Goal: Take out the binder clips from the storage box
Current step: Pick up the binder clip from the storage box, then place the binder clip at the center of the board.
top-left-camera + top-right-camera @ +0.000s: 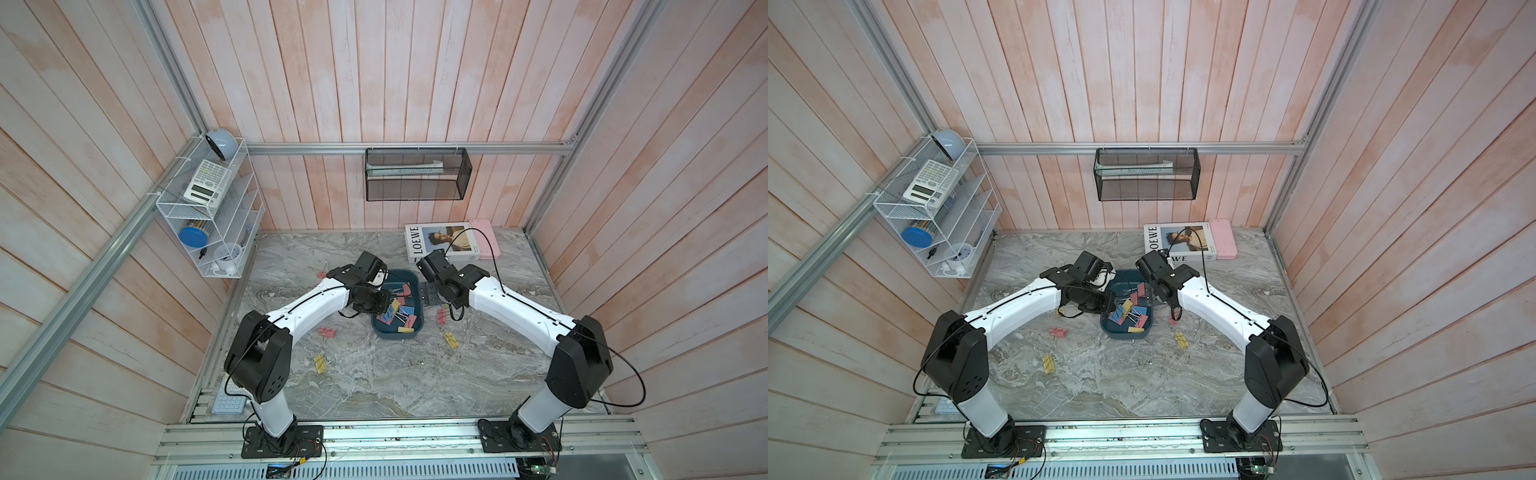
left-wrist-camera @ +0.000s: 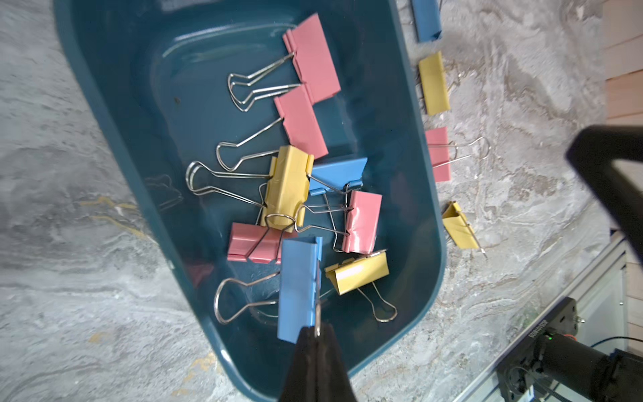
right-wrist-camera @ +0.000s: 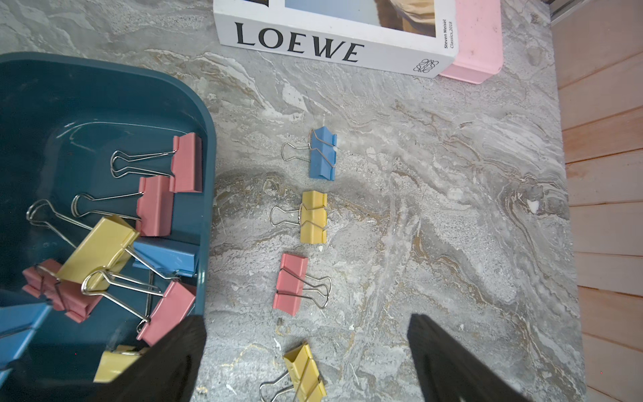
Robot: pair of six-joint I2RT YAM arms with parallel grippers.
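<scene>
- The left end effector (image 2: 316, 339) has its jaws pressed fully together, pinching the silver wire handle of a blue binder clip (image 2: 299, 289) inside the storage box (image 2: 139, 104).
- The right end effector (image 3: 306, 320) has its jaws spread wide with nothing between them. It hangs over the tabletop (image 3: 452, 174) with the loose clips just beside the storage box.
- The storage box sits on the tabletop between the two arms in both top views.
- The binder clips (image 2: 288, 188), pink, yellow and blue, lie in a tangled heap inside the storage box, handles interlocked.
- Four loose clips lie in a row beside the storage box on the right arm's side: blue (image 3: 323, 153), yellow (image 3: 314, 215), pink (image 3: 290, 283), yellow (image 3: 306, 377).
- On the left arm's side of the storage box, a pink clip (image 1: 326, 331) and a yellow clip (image 1: 320, 363) lie apart.
- A book (image 3: 334, 45) lies beyond the storage box, well apart.
</scene>
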